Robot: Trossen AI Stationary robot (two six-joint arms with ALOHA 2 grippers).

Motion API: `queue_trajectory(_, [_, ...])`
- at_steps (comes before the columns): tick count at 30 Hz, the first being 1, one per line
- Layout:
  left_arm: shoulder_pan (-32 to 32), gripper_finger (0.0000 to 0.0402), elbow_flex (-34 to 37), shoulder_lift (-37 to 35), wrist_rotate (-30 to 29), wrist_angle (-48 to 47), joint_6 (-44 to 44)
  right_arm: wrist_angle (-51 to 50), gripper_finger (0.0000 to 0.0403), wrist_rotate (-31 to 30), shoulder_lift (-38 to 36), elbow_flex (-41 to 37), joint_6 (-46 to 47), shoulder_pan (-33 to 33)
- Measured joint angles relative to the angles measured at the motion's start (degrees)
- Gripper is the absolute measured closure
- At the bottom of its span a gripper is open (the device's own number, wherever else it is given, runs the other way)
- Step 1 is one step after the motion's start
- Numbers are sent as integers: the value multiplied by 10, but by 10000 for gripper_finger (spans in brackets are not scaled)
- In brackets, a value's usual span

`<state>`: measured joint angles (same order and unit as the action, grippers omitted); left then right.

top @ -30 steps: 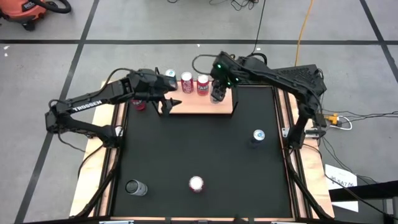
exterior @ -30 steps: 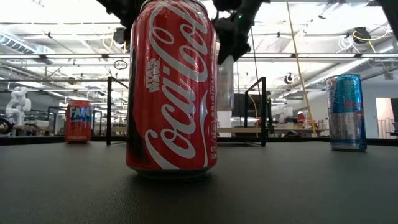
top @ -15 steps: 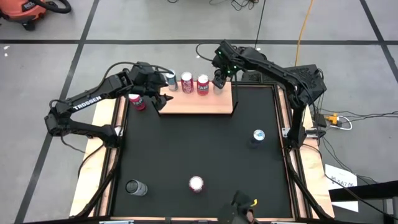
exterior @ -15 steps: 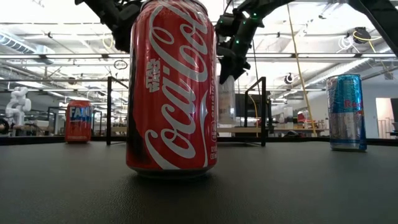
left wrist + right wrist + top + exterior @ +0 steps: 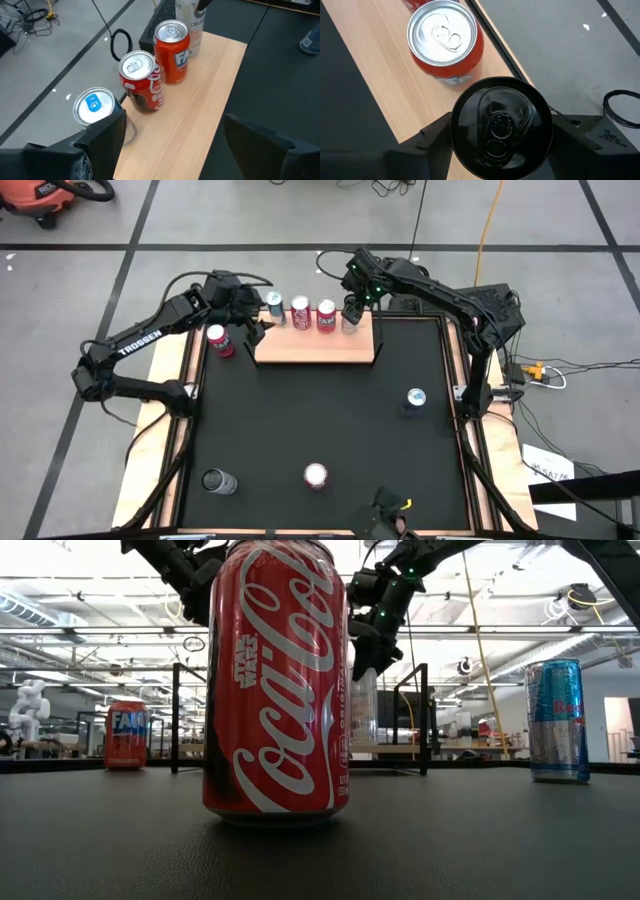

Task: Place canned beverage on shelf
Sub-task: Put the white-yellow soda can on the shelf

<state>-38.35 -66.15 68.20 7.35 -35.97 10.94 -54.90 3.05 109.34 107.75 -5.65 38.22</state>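
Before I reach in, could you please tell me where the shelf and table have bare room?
The shelf is crowded along its far edge: four cans in a row, the left gripper by the blue-topped can, the right gripper over the black-topped can. Its near strip is bare. The table is open in the middle, between the shelf and the red can.

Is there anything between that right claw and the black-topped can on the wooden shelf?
Nothing visible. The right gripper hangs straight over the black-topped can on the shelf, one finger on each side. The orange can stands beside it, apart.
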Motion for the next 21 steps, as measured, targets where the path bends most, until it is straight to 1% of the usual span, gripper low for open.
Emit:
queue_trajectory(4, [-3, 71, 0, 0, 0, 8, 0, 9, 150, 0, -1, -4, 0, 0])
queue_trajectory(12, [-3, 71, 0, 0, 0, 10, 1, 6, 98, -14, -1, -4, -10, 0])
queue_trajectory(15, [-3, 71, 0, 0, 0, 9, 1, 2, 90, -14, -3, -5, -10, 0])
queue_trajectory(21, [-3, 71, 0, 0, 0, 8, 1, 2, 88, -14, -23, -5, -5, -1])
